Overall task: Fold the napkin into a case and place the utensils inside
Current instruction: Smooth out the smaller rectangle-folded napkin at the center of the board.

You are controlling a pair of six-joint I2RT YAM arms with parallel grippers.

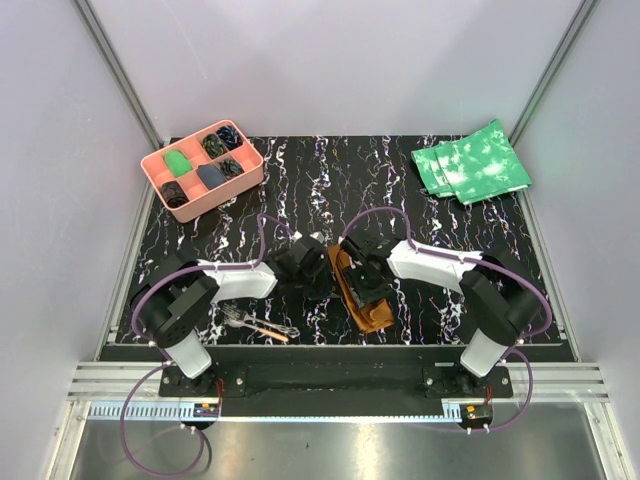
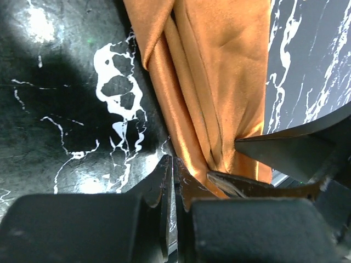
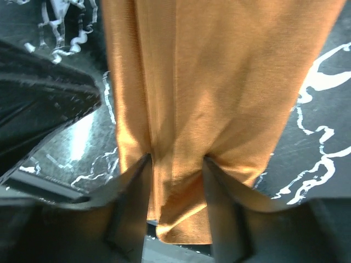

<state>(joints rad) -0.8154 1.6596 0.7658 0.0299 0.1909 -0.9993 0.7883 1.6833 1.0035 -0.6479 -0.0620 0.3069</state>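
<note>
The rust-brown napkin (image 1: 362, 300) lies folded into a narrow oblong case near the table's front middle. Both grippers meet over its near half. My left gripper (image 1: 318, 280) is shut at the napkin's left edge; in its wrist view the jaws (image 2: 173, 161) stand together on the marble beside the cloth (image 2: 219, 82), with nothing between them. My right gripper (image 1: 362, 275) is open, and its fingertips (image 3: 176, 160) press down on the napkin (image 3: 219, 82) with a strip of cloth between them. The utensils lie to the left near the front edge: a silver fork (image 1: 237, 318) and a slim piece with an orange end (image 1: 272, 332).
A pink compartment tray (image 1: 160, 172) holding small items stands at the back left. Green mottled cloths (image 1: 470, 162) lie at the back right. The black marble-pattern mat (image 1: 300, 180) covers the table between grey walls.
</note>
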